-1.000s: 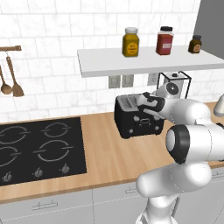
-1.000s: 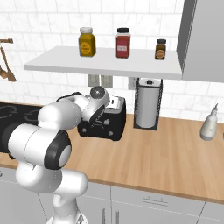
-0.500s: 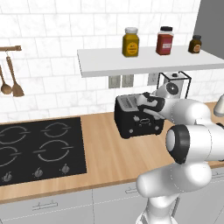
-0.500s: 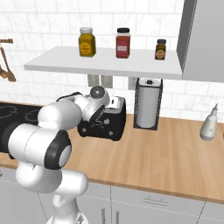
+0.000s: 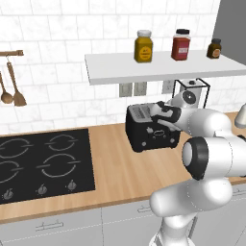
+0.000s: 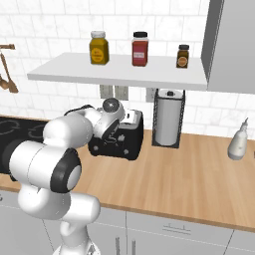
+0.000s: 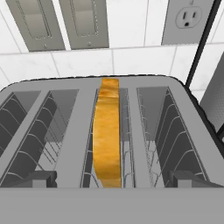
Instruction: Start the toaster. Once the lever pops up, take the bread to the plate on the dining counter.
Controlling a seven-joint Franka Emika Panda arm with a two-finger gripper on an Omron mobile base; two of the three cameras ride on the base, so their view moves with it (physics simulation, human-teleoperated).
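Premises are a domestic kitchen. Evidence: a black hob set in a wood worktop, white tiled wall, jars on a shelf, hanging wooden spoons, a toaster, a paper towel roll, wall sockets.

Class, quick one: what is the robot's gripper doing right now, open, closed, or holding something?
Gripper: open, holding nothing, poised over the toaster with the bread between its fingertips.
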